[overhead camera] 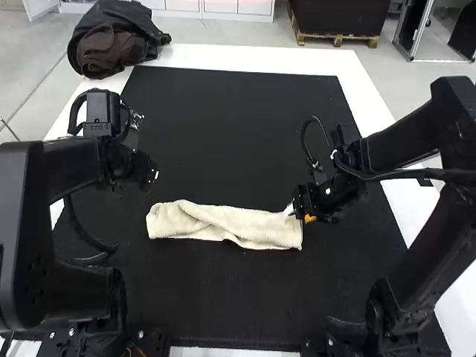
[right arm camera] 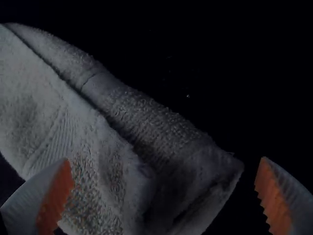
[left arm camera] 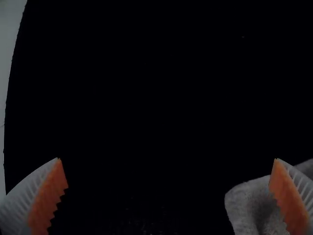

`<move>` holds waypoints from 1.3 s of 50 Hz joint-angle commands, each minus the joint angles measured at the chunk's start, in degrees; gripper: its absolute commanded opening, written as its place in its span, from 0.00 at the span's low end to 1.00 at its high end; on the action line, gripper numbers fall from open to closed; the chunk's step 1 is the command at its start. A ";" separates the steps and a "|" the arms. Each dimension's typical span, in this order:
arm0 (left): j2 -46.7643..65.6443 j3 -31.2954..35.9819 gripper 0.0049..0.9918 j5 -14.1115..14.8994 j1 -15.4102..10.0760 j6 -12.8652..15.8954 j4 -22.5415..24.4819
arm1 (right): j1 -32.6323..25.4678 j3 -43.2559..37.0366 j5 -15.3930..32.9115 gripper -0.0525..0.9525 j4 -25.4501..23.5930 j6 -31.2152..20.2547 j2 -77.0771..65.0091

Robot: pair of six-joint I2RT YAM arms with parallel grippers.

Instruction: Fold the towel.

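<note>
A cream towel (overhead camera: 223, 223) lies folded into a long narrow strip across the mat, its layers uneven with a diagonal ridge. At its right end is my right gripper (overhead camera: 301, 212); in the right wrist view this gripper (right arm camera: 164, 196) stands open, fingers wide apart over the end of the towel (right arm camera: 142, 127), gripping nothing. My left gripper (overhead camera: 152, 175) is above and beyond the towel's left end. Seen in the left wrist view, this gripper (left arm camera: 168, 196) is open too, with a corner of the towel (left arm camera: 249, 200) beside one finger.
A black mat (overhead camera: 230, 111) covers most of the white table (overhead camera: 260, 58). A dark bag (overhead camera: 115, 41) sits at the table's far left corner. Black cables hang by both arms.
</note>
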 commanded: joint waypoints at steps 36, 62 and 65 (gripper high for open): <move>-0.83 2.49 0.98 0.52 0.54 -4.73 1.68 | 0.25 0.59 1.87 0.03 2.00 -0.31 1.90; -0.57 2.40 0.98 0.52 0.28 -4.82 2.73 | -11.44 8.85 0.11 0.03 -12.15 -9.19 -3.11; -0.57 2.31 0.98 0.52 0.46 -4.82 3.17 | -10.74 9.64 -1.12 0.03 -12.94 -8.93 -4.08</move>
